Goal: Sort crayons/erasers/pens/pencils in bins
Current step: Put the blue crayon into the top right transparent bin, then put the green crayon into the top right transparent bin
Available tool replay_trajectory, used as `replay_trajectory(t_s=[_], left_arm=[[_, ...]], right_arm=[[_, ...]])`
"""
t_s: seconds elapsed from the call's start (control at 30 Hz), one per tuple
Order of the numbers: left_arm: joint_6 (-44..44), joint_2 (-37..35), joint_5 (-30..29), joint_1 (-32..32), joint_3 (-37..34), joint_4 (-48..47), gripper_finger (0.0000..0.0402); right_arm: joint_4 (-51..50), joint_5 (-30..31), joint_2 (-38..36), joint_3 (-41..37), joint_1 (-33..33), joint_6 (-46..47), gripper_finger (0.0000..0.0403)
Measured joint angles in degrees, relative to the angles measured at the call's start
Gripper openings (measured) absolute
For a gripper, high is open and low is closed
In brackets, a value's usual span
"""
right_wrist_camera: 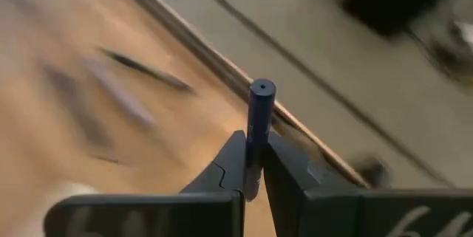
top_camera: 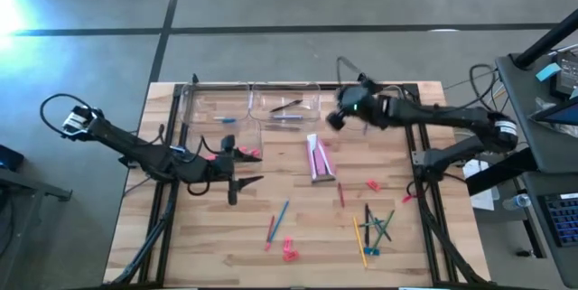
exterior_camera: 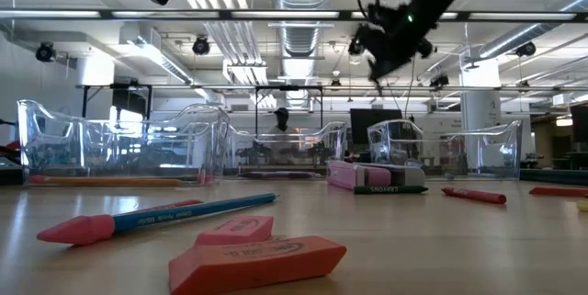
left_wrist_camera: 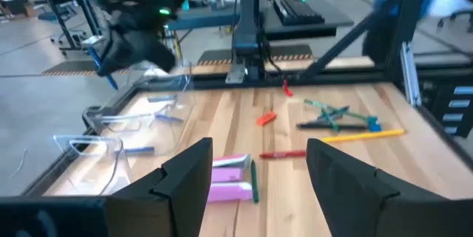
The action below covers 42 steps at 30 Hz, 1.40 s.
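Clear bins (top_camera: 253, 109) stand in a group along the table's far edge; one holds a dark pen (top_camera: 287, 107). Loose erasers (exterior_camera: 257, 258) lie near the front edge, beside a blue pencil (exterior_camera: 156, 217). My left gripper (left_wrist_camera: 259, 193) is open with nothing between its fingers. It hovers by the bins' near side (top_camera: 248, 168), pointing toward the table's right. My right gripper (right_wrist_camera: 253, 145) is shut on a dark blue pen (right_wrist_camera: 259, 104), up in the air at the bins' right end (top_camera: 332, 120). Pens and pencils lie heaped (top_camera: 375, 227) at the near right. My right gripper pinches the blue pen's shaft (right_wrist_camera: 256, 130) between its two fingers. One end (right_wrist_camera: 261, 89) sticks out past the fingertips. In the left wrist view the pen (left_wrist_camera: 100, 67) slants down below the gripper, lifted clear of the table and the bins.
A pink crayon box (top_camera: 318, 157) lies mid-table next to a green crayon (left_wrist_camera: 253, 181). Red crayons (top_camera: 372, 184) and a yellow pencil (left_wrist_camera: 362, 135) lie toward the right. Pink pieces (top_camera: 248, 153) show beside the left gripper. Black frame rails (top_camera: 424, 173) border the table.
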Motion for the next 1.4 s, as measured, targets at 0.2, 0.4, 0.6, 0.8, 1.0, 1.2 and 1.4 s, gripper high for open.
replay_trajectory(t_s=[0.2, 0.4, 0.6, 0.8, 1.0, 1.2, 1.4], left_arm=[[-0.06, 0.6, 0.07, 0.0, -0.02, -0.03, 0.0205], [-0.06, 0.16, 0.09, 0.0, 0.0, 0.0, 0.0205], [-0.04, 0.08, 0.17, 0.0, 0.0, 0.01, 0.0205], [-0.38, 0.18, 0.15, 0.0, 0.0, 0.03, 0.0205], [-4.36, 0.18, 1.86, -0.06, 0.0, -0.4, 0.0206], [-4.82, 0.12, 4.62, -0.07, 0.0, -0.65, 0.0206], [-7.58, 0.21, 8.12, -0.41, 0.0, -0.85, 0.0206]], right_arm=[[-12.76, -4.82, 0.89, -0.07, -14.15, 2.16, 0.0024], [-14.29, -10.26, 1.52, -0.07, -17.46, 0.97, 0.0067], [-17.4, -11.06, 0.44, -0.07, -17.1, 0.45, 0.0135], [-22.05, -20.31, -3.84, -0.07, -15.58, 3.88, 0.0174], [-24.77, -27.29, -9.9, -1.47, -3.8, 13.55, 0.017], [-26.18, -27.24, -11.57, -2.67, 16.03, 22.88, 0.0162], [-27.72, -27.14, -8.58, -2.69, 36.84, 26.66, 0.0162]])
